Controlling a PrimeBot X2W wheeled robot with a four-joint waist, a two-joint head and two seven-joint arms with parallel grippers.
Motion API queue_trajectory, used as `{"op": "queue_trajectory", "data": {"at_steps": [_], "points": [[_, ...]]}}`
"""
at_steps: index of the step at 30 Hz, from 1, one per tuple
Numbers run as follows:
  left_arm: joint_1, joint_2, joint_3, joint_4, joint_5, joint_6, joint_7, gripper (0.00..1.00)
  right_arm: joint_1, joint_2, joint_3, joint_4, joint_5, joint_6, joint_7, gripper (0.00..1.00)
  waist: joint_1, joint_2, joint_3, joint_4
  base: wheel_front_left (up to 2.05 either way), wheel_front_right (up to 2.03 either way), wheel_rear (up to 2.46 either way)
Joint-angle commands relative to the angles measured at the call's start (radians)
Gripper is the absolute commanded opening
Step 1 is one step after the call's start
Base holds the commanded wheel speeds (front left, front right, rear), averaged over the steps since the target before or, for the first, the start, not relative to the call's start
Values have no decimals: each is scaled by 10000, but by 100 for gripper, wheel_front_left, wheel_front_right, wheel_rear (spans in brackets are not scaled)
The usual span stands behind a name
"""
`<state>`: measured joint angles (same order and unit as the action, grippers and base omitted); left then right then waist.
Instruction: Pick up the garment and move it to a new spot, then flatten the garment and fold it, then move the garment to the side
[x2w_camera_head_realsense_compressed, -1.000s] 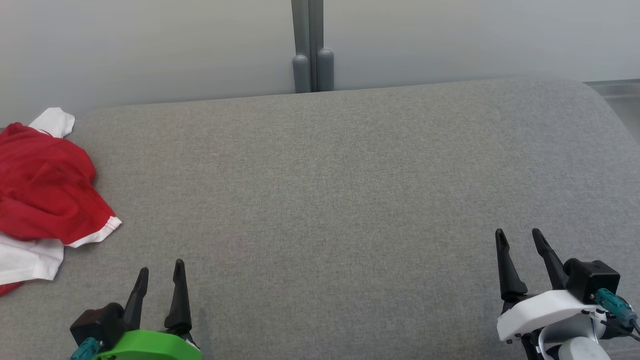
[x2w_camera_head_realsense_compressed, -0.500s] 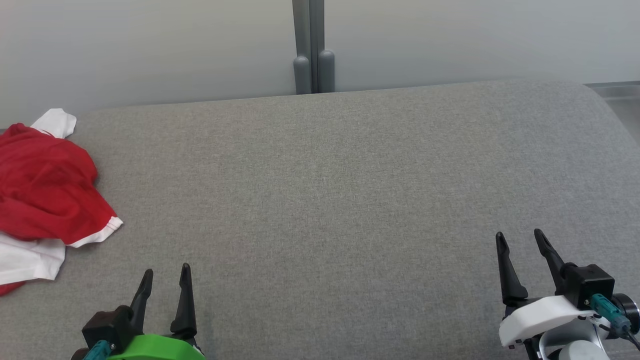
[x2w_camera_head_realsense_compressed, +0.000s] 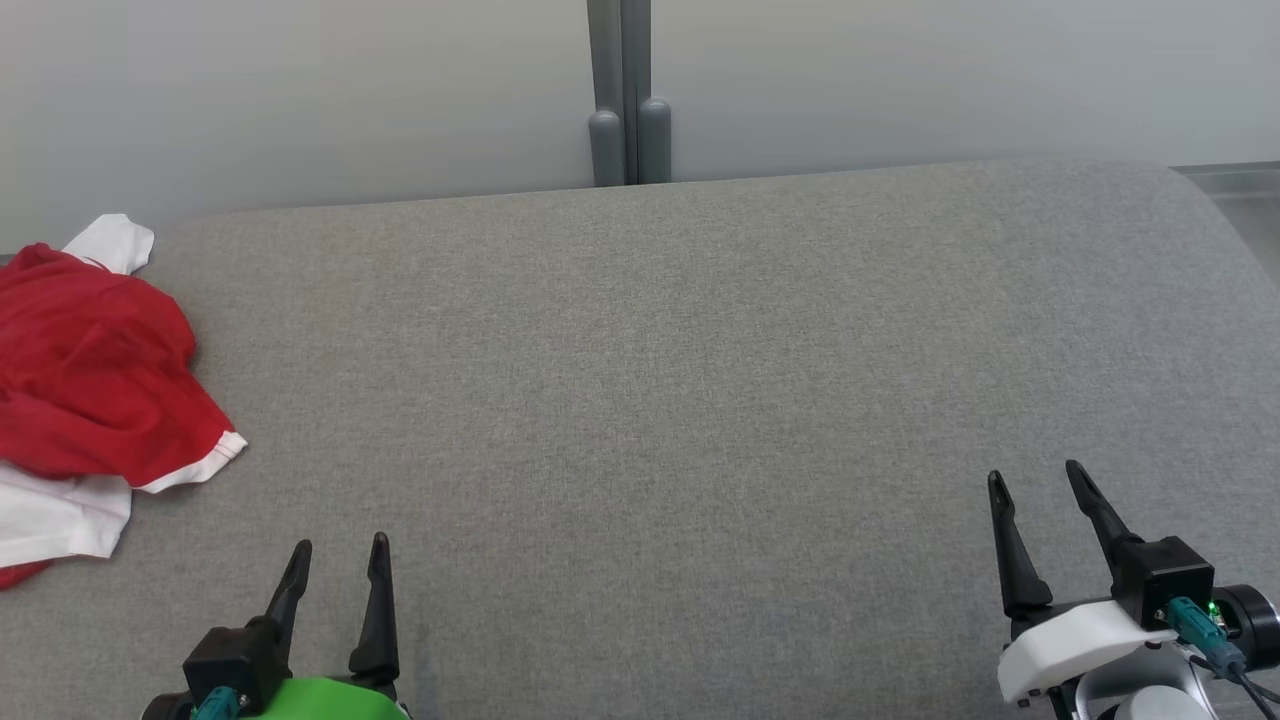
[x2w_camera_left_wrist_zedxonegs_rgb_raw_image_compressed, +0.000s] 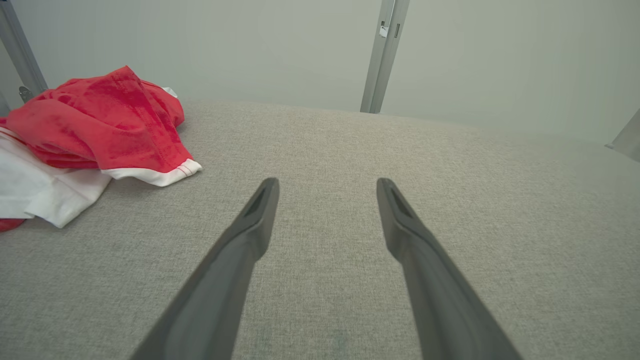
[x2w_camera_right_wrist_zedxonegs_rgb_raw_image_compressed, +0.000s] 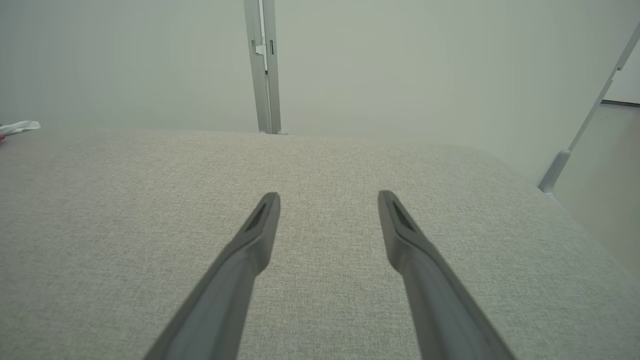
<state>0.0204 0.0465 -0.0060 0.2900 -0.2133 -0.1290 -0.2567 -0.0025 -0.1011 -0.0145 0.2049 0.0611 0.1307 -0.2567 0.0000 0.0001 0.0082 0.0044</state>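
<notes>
Head view: your left gripper (x2w_camera_head_realsense_compressed: 340, 542) had slid slightly down and rightward, no nearer the garment (x2w_camera_head_realsense_compressed: 90, 390) crumpled at the left edge of the grey cushion (x2w_camera_head_realsense_compressed: 650, 350); pickup unstarted. It and your right gripper (x2w_camera_head_realsense_compressed: 1035, 472) gaped wide, both empty. Left wrist view showed red bunched over white; right wrist view caught just a white corner.

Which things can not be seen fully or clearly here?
- garment: head view, left edge cuts it; crumpled folds hide its kind.
- garment, right wrist view: too small at the left edge.
- left gripper: head view, bottom edge cuts its base.
- post: head view, top edge cuts it.
</notes>
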Motion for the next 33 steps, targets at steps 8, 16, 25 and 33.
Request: {"op": "queue_trajectory", "data": {"at_steps": [8,16,25,33], "points": [[129,69,115,72,-124,-30,-94,100,168,4,-14,67,-115,1,-102,100,0,-1,-18,-22,0,0,0],[18,66,125,177,-289,-30,-92,100,130,-27,71,128,118,1,-101,100,0,-1,8,-31,0,0,0],[-46,66,102,216,-270,-31,-92,100,147,-73,82,123,128,1,-101,100,0,-1,-20,8,0,0,0],[-247,68,-124,240,-165,-31,-81,100,355,-166,138,39,118,-1,-96,100,0,-1,-100,851,0,0,0]]}}
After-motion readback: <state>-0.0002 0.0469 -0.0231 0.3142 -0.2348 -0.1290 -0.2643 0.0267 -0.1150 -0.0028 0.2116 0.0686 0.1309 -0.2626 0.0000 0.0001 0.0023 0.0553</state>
